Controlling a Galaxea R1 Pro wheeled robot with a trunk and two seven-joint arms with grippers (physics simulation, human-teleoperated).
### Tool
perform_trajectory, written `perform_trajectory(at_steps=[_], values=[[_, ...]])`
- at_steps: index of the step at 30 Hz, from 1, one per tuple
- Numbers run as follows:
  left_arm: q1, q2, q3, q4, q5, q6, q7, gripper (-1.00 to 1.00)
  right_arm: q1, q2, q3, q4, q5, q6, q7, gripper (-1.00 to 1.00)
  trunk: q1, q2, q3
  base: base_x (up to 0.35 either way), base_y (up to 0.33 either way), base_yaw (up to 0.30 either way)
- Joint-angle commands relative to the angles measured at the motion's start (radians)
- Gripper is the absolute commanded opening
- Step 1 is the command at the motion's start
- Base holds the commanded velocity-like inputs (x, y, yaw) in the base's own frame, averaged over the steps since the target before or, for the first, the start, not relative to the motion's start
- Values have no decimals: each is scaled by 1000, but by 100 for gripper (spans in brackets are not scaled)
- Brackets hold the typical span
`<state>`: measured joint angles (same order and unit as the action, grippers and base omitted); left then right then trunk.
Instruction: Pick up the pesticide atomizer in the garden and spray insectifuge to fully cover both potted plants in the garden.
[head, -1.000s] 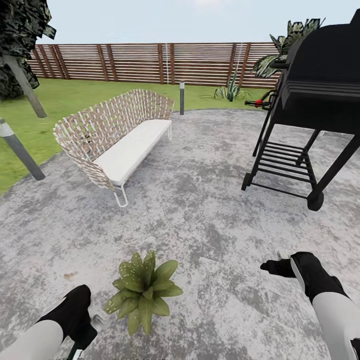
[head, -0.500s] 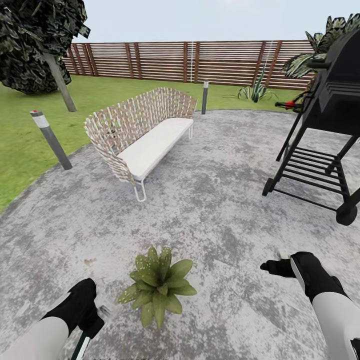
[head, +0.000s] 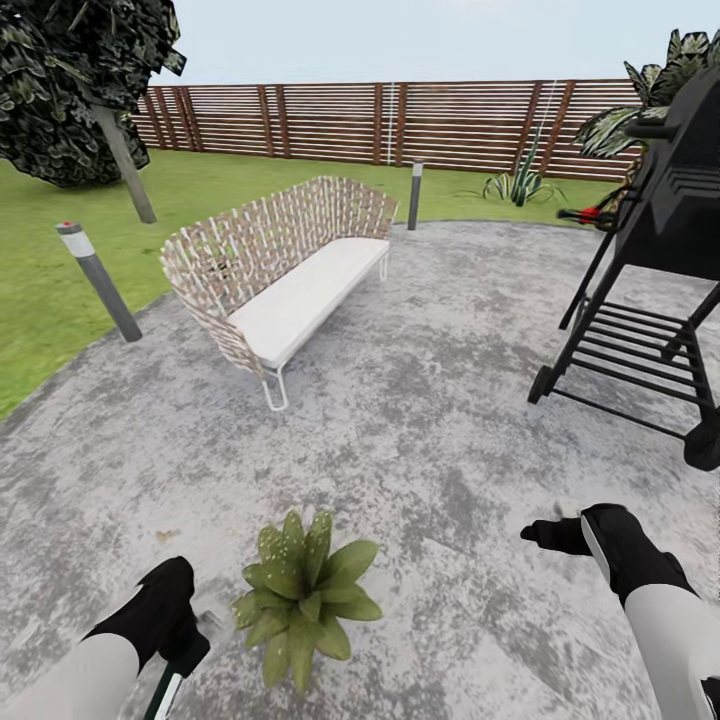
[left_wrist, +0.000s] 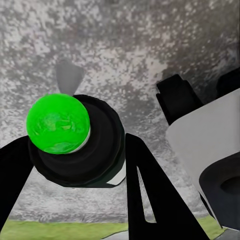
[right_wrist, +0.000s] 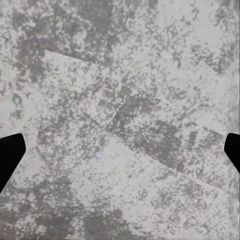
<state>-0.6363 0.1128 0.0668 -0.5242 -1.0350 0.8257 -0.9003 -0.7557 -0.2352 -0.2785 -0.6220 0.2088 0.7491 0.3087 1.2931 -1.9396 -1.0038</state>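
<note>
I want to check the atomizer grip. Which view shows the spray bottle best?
The left wrist view: the pesticide atomizer sits close up between the left gripper's dark fingers, seen end-on. The head view catches just a green and white sliver of it under that gripper.

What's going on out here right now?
The robot stands on the paved patio with one potted plant just in front of it. Its left gripper is shut on the pesticide atomizer, held beside the plant. The right gripper hangs open over bare paving.
</note>
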Motion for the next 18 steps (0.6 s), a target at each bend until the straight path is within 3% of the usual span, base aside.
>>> perform_trajectory(at_steps=[1,13,18], values=[[0,-1,5,-2,-10,4,-9,-100,-1,1,-3,-1,11,3,9,100,0,0,-1,81,-299,0],[0,0,8,-2,-10,4,-9,-100,-1,1,-4,-1,11,3,9,100,0,0,-1,7,-314,0],[0,1,7,-2,-10,4,-9,-100,-1,1,-4,-1,11,3,9,100,0,0,-1,0,-90,0]])
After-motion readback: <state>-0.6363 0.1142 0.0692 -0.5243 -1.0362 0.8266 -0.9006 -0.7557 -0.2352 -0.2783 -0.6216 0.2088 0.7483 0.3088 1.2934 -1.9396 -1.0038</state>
